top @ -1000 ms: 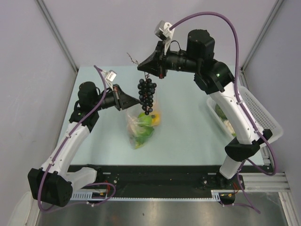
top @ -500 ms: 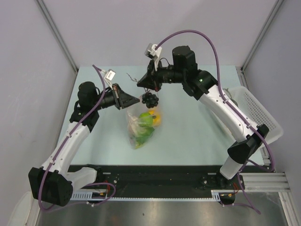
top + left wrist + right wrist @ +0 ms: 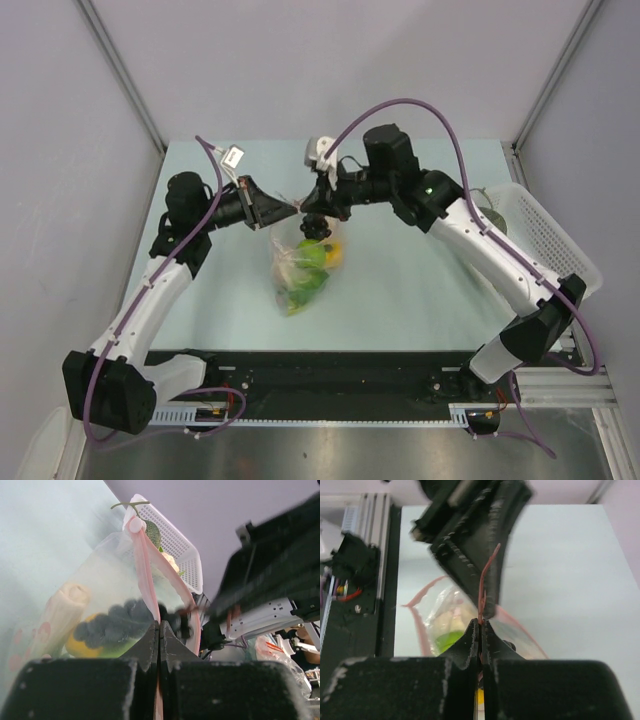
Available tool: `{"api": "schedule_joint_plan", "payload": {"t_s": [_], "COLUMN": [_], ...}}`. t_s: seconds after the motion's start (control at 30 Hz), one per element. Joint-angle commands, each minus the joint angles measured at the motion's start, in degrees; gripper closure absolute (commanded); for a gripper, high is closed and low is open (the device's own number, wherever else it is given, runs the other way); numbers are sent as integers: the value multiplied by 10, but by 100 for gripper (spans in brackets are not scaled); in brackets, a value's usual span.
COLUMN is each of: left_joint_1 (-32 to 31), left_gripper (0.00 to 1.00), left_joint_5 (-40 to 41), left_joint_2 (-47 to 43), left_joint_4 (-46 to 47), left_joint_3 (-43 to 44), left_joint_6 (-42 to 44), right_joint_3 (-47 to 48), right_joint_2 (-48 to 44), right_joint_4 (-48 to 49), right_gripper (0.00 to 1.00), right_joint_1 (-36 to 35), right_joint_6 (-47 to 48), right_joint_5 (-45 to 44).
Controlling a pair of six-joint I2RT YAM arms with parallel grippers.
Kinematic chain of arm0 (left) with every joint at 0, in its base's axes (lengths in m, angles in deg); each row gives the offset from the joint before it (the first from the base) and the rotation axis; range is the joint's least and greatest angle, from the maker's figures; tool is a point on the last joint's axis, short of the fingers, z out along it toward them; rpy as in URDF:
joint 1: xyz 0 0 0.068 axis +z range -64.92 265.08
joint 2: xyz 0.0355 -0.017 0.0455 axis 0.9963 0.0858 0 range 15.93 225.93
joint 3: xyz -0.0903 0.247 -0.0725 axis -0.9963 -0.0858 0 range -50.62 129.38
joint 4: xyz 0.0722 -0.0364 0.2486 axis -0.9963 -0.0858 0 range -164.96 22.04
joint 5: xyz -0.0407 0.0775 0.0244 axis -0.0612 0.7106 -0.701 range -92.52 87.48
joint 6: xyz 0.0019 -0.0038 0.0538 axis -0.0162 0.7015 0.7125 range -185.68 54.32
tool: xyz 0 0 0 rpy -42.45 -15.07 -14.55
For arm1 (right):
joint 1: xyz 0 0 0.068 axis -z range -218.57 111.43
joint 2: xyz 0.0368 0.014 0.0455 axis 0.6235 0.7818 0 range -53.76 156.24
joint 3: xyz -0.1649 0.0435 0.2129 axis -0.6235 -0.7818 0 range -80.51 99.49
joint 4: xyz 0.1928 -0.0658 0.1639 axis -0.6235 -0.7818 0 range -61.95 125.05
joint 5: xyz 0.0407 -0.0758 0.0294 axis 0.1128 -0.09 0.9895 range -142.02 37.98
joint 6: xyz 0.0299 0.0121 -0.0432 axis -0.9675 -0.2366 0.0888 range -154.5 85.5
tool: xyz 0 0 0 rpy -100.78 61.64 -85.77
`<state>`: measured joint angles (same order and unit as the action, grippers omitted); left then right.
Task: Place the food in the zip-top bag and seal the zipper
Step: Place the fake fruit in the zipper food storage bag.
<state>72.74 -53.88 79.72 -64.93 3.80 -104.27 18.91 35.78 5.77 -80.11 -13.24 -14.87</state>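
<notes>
The clear zip-top bag [image 3: 298, 268] hangs mid-table with green and orange fruits and a pale piece inside. My left gripper [image 3: 291, 208] is shut on its pink-red zipper strip [image 3: 145, 565] and holds the mouth up. My right gripper [image 3: 318, 204] is shut on the thin stem [image 3: 481, 587] of the dark purple grape bunch [image 3: 316, 228], which hangs in the bag's mouth. In the left wrist view the grapes [image 3: 114, 623] show through the plastic beside the leek [image 3: 60, 614]. In the right wrist view the open mouth [image 3: 422, 625] and a green fruit [image 3: 447, 640] lie below my gripper [image 3: 481, 624].
A white latticed basket [image 3: 562, 245] stands at the table's right edge with some produce in it; it also shows in the left wrist view [image 3: 176, 546]. The two grippers are close together above the bag. The black rail runs along the near edge.
My right arm has moved almost straight down, lowering the grape bunch from high above the bag into its mouth. My left gripper has kept its hold on the bag's edge.
</notes>
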Motion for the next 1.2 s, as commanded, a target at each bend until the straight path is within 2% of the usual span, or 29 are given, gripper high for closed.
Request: {"api": "schedule_joint_plan", "payload": {"t_s": [0.0,0.07,0.2,0.53,0.7,0.73,0.77,0.87,0.97,1.17], "left_joint_1": [3,3,3,2,2,2,2,2,2,2], "left_gripper": [100,100,100,100,100,100,100,100,100,100], "left_joint_5": [-14,-16,-22,-22,-16,-14,-13,-9,-9,-9], "left_joint_2": [1,1,1,-22,-26,-25,-26,-25,-24,-17], "left_joint_4": [30,29,31,15,8,7,3,-6,-22,-84], "left_joint_3": [12,16,15,11,7,6,7,8,12,37], "left_joint_6": [-12,-9,-8,11,11,11,11,13,27,98], "right_joint_3": [-2,-7,6,66,48,53,56,68,101,123], "right_joint_2": [-6,1,44,107,116,116,111,89,62,3], "right_joint_4": [-81,-118,-132,-140,-169,-181,-186,-174,-163,-140], "right_gripper": [100,100,100,100,99,91,66,36,27,18], "right_joint_1": [-55,-69,-79,-75,-94,-102,-103,-98,-87,-29], "right_joint_6": [169,206,220,136,164,165,167,153,143,86], "right_joint_5": [21,4,-26,-147,-190,-194,-185,-161,-147,-73]}}
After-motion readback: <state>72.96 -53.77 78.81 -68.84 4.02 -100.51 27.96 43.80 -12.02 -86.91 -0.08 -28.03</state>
